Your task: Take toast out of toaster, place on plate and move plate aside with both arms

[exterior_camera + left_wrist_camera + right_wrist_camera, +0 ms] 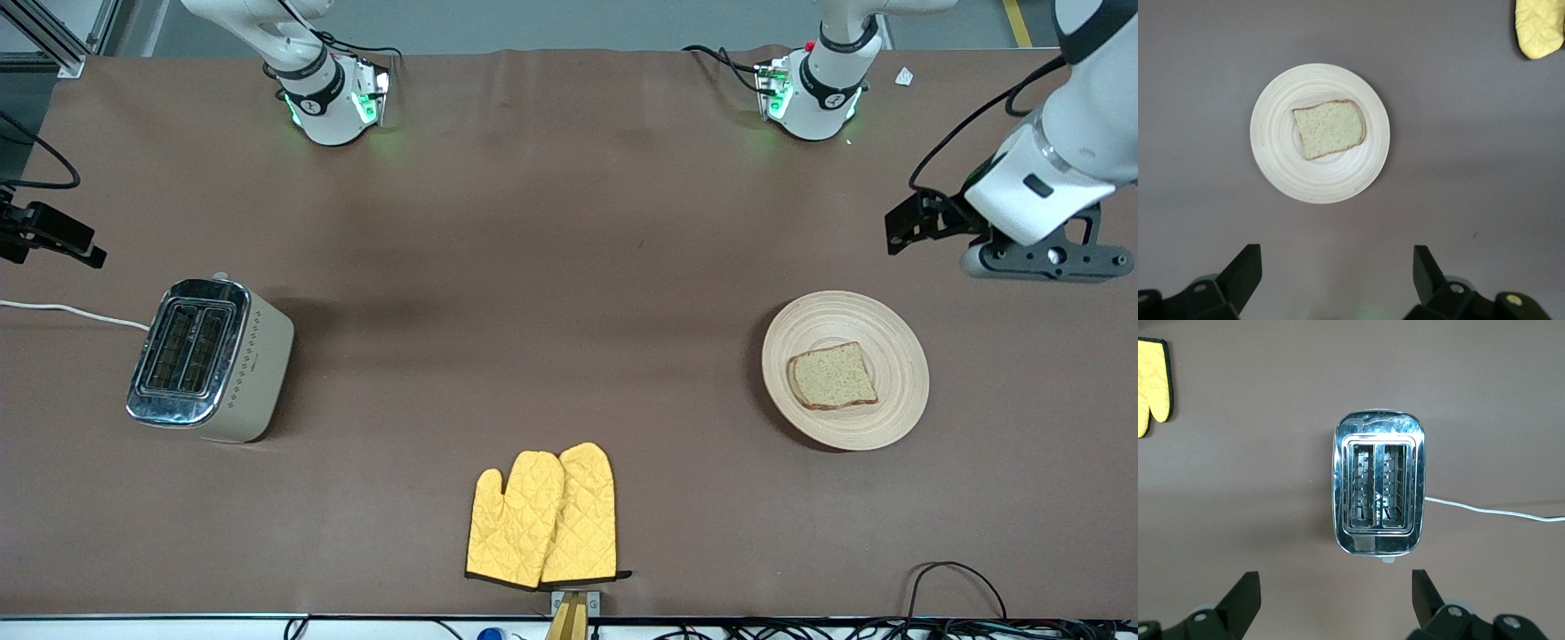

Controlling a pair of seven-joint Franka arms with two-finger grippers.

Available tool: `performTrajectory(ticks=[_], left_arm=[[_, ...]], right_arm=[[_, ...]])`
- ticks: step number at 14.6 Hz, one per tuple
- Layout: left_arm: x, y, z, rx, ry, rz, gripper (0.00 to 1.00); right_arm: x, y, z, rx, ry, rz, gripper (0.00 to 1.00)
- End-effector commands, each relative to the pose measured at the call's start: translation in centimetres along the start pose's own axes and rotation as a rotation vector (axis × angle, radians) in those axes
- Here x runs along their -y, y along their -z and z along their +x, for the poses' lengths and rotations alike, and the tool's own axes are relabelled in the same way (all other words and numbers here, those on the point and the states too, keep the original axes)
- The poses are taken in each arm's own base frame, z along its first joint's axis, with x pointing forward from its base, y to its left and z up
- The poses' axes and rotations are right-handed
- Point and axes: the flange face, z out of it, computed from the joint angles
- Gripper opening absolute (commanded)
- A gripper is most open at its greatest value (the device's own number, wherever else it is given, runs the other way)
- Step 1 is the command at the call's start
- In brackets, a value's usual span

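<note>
The toast lies flat on the round wooden plate, toward the left arm's end of the table. In the left wrist view the toast sits a little off the middle of the plate. My left gripper hangs open and empty over bare table beside the plate. My right gripper is also open and empty, over bare table beside the toaster. Both slots of the toaster hold no bread.
The toaster stands toward the right arm's end, with its white cable running off the table edge. A pair of yellow oven mitts lies near the front edge, midway between the toaster and the plate. Black cables loop at the front corner.
</note>
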Motion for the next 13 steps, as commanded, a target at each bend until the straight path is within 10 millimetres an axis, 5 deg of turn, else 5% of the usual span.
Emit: performTrajectory(ticks=[1,5,13], left_arm=[[-0.1,1.7,-2.9,-0.009,-0.021,0.034,1.00],[0.2,2.2,-4.9,-0.021,-0.028,0.039,1.00],[2.6,2.3,-5.1,-0.061,-0.037,0.018,1.00]], right_arm=[[-0.5,0.3,-0.3,-0.012,-0.017,-0.006,1.00],[-0.5,0.3,-0.4,-0.007,-0.019,-0.006,1.00],[-0.5,0.3,-0.5,-0.003,-0.017,-0.006,1.00]])
